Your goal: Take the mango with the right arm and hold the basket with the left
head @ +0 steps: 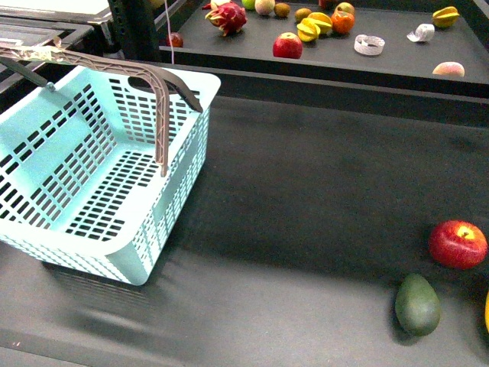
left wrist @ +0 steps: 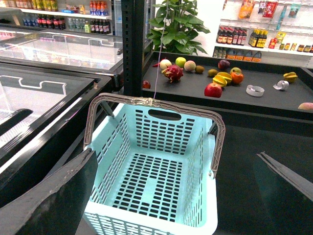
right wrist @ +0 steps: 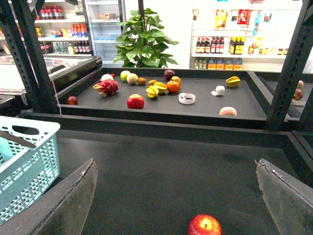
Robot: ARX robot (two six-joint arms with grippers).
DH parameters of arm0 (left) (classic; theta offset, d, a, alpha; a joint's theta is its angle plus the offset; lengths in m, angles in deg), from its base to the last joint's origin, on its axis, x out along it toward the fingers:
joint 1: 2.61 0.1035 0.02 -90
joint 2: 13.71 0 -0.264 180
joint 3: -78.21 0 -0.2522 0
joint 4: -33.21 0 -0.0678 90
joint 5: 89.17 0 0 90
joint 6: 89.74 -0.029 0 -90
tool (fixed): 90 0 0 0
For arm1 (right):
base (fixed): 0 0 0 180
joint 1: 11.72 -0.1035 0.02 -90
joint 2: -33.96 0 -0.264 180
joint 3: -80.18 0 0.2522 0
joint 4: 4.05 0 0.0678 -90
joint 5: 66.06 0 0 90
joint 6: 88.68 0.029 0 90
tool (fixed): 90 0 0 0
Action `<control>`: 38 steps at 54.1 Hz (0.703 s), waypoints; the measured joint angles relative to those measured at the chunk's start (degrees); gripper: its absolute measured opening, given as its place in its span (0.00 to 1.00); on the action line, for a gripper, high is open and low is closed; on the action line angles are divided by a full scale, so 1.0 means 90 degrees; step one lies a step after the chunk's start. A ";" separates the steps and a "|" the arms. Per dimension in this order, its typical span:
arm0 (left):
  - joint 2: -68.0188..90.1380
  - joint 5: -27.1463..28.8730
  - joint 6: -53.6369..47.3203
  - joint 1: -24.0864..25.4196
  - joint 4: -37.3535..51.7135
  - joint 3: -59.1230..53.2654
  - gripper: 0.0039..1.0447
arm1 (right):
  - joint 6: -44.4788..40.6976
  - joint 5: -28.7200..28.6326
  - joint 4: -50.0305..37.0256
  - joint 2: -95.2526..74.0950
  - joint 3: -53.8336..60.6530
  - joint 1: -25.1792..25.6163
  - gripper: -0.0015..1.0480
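We are judging this to be the very start: neither grasp is made yet. Our left tool (left wrist: pixel 175 153) is standing wide, one finger on either side of the pale blue basket (left wrist: pixel 146 171). The basket's brown handle (left wrist: pixel 151 102) is raised ahead of the tool and untouched. Our right tool (right wrist: pixel 175 161) is also gaping wide and carrying nothing. Only the red apple (right wrist: pixel 204 225) is lying low in its view, and the mango is not showing there at all.

The mango (head: pixel 487 312) is appearing only as a yellow sliver at the right edge of the front view. It is lying on the bench (head: pixel 306 199), near the dark green fruit (head: pixel 417 303) and below the apple.

To do this well, we are thinking the right arm should swing outward past both decoys and bring the mango fully into its wrist view before descending. The left tool should meanwhile be closing on the handle or rim to steady the basket.

So little of the mango is showing that we cannot tell its long axis or which way it is pointing. Once we are seeing that, we are favouring a grip across the narrow width.
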 joint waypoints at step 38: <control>0.3113 0.3298 0.0279 -0.0634 0.3364 -0.0002 0.95 | 0.0000 0.0000 0.0000 0.0000 0.0000 0.0000 0.92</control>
